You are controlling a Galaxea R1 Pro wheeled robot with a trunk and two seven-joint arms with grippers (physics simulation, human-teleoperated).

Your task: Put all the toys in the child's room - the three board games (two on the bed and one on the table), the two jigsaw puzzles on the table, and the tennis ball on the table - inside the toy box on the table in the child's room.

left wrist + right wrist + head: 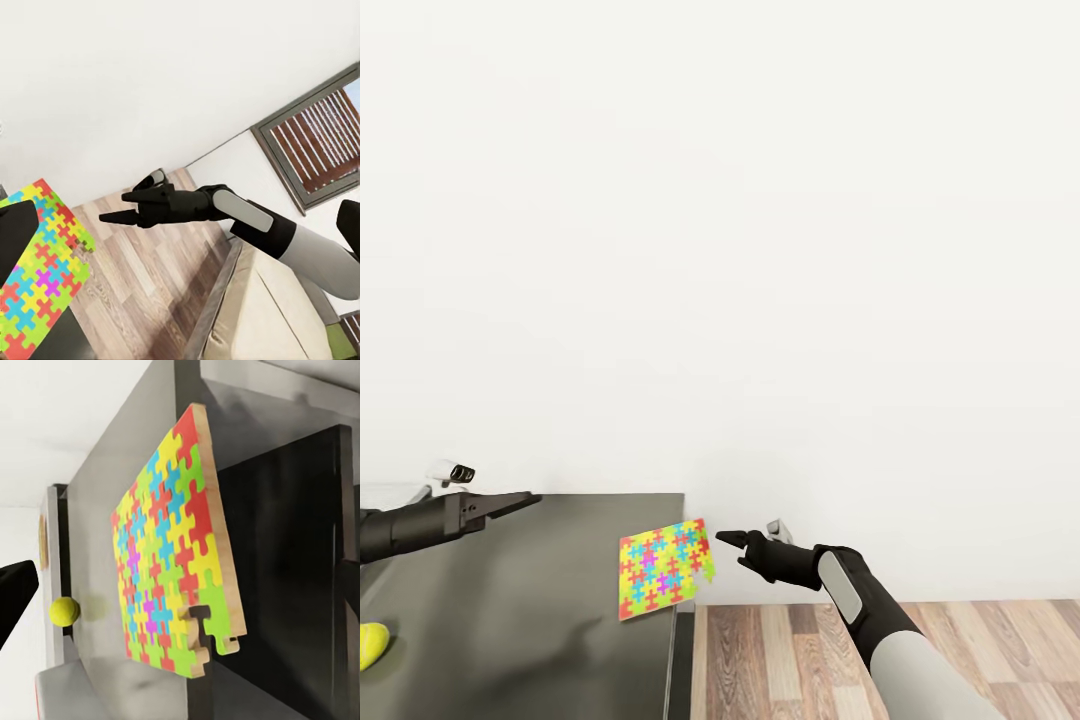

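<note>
Jigsaw puzzle (663,568): one visible, a thin multicoloured slab, mostly yellow, lying on the dark-grey table (540,610) at its far right corner, with the whole right side of the slab overhanging the table's right edge. Right wrist view shows the same slab (176,559) with a wood-coloured edge and a notch of missing pieces at one corner. Right gripper (728,540) is just beside that overhanging side, apart from it, fingers pointing left toward the slab; right forearm comes up from lower right over the wood-plank floor (880,650). In the left wrist view the right gripper (124,208) has its two fingers spread a narrow gap apart, holding nothing. Left gripper (525,500) reaches in from the left edge, held above the table's far left part, pointing right, well apart from the puzzle; cannot tell whether its fingers are parted or closed. Tennis ball (370,645): one, yellow-green, on the table at the near left, cut by the frame edge; also seen in the right wrist view (64,611) beyond the puzzle. White wall (720,250) behind everything.
</note>
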